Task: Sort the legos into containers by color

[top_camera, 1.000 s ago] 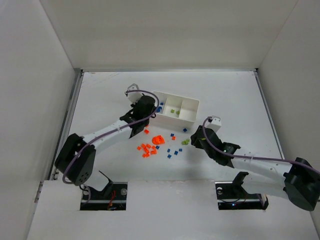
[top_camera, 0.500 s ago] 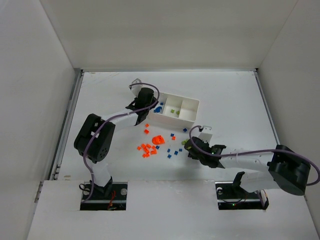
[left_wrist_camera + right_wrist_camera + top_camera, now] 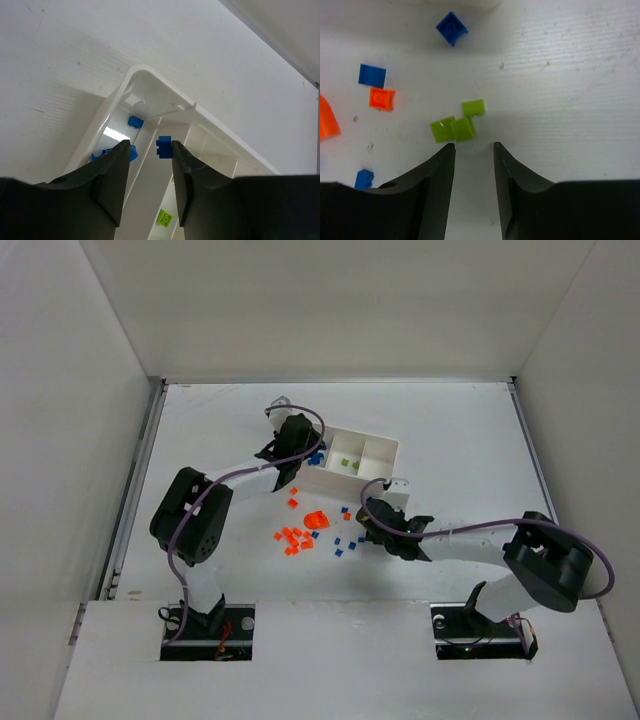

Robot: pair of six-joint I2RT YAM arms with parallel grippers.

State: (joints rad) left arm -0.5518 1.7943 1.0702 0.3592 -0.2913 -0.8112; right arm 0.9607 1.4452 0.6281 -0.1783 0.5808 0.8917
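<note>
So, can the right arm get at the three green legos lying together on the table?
Probably yes. The right pincer is open and sits just short of the green legos, with nothing lying between them.

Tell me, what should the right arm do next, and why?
Probably ease the right gripper forward and down over the lime green bricks to grip one. Its jaws stand open just short of them, and they lie loose on the table.
</note>
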